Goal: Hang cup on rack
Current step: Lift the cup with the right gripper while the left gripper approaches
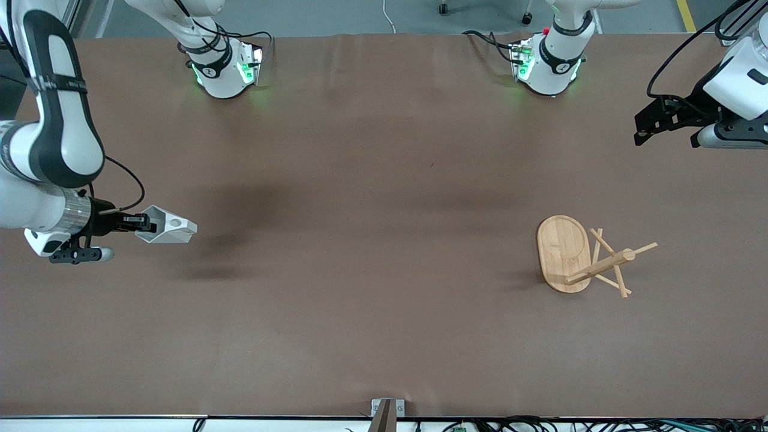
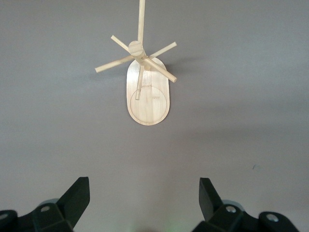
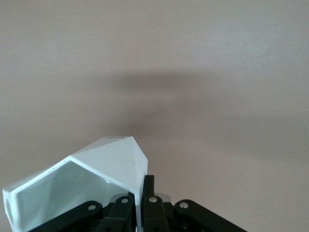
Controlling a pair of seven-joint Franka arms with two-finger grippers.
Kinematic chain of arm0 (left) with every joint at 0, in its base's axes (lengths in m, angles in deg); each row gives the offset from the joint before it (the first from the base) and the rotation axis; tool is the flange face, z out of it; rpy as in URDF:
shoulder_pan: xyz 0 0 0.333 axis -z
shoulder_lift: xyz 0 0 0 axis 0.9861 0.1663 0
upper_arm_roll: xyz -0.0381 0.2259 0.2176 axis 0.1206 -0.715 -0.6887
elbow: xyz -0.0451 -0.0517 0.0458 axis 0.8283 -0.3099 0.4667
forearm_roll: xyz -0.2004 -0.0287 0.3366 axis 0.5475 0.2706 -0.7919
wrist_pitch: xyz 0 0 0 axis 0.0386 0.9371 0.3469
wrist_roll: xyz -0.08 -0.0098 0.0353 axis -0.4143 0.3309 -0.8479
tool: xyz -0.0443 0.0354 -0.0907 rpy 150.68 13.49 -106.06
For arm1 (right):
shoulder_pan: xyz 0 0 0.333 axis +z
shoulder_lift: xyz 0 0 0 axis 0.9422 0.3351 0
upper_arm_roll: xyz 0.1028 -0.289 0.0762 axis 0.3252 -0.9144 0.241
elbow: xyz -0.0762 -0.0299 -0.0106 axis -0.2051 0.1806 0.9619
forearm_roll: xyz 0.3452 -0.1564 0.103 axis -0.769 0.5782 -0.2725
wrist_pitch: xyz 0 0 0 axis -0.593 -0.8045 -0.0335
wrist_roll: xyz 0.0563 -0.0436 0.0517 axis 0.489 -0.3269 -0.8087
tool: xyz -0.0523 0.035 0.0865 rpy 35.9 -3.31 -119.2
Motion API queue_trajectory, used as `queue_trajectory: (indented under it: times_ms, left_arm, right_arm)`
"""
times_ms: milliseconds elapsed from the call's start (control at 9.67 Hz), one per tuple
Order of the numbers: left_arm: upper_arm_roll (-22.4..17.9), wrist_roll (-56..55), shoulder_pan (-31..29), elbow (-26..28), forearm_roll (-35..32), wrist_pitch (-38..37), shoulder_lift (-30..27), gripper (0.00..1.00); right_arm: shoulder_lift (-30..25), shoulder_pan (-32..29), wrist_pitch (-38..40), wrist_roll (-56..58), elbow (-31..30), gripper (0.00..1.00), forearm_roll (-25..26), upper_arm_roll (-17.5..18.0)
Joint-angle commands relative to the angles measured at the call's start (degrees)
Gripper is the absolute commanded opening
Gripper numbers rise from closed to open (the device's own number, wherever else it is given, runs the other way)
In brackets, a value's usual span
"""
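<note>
Cup: small white faceted cup (image 1: 167, 227), held up in the air by the right gripper (image 1: 144, 223), over the brown table (image 1: 372, 240) at the right arm's end. Hangs upright in the grip, open mouth toward the gripper, tapered bottom pointing down at the table. Blocky handle w/ round hole faces up in front view. Dark shadow on the table beside and below it.

Cup, right wrist view: white faceted wall and open inside (image 3: 72, 186) fill the lower corner, rim wall sits between the black fingers (image 3: 147, 193).

Right gripper: clamped on the cup's rim wall, one finger inside, one outside. Arm comes in low from the view's edge at its own end of the table.

Rack: light bamboo mug tree (image 1: 585, 258), stands upright on the table toward the left arm's end, well apart from the cup. Oval flat base, centre post, thin pegs crossing near the top. Nothing on the pegs.

Rack, left wrist view: seen from above (image 2: 145, 82), post top and pegs over the oval base.

Left gripper: (image 1: 651, 123) up in the air over the table's edge at the left arm's end, waits. Fingers (image 2: 75, 195) spread wide, nothing between them.
</note>
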Motion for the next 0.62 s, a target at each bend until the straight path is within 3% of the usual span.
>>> queue_trajectory:
  times_ms: [0, 207, 517]
  left_arm:
    - [0.1, 1.1, 0.1, 1.7, 0.2, 0.7, 0.3, 1.00]
    - [0.2, 1.2, 0.4, 1.3, 0.5, 0.7, 0.6, 1.00]
    - [3.0, 3.0, 4.3, -2.4, 3.4, 0.8, 3.1, 1.00]
  right_arm:
    - [-2.0, 5.1, 2.8, -1.8, -1.3, 0.01, -9.6, 0.2]
    - [-1.9, 10.0, 2.8, -1.7, -3.4, 0.01, -23.7, 0.1]
    - [-1.6, 19.1, -3.5, -1.6, -5.8, 0.00, -43.8, 0.2]
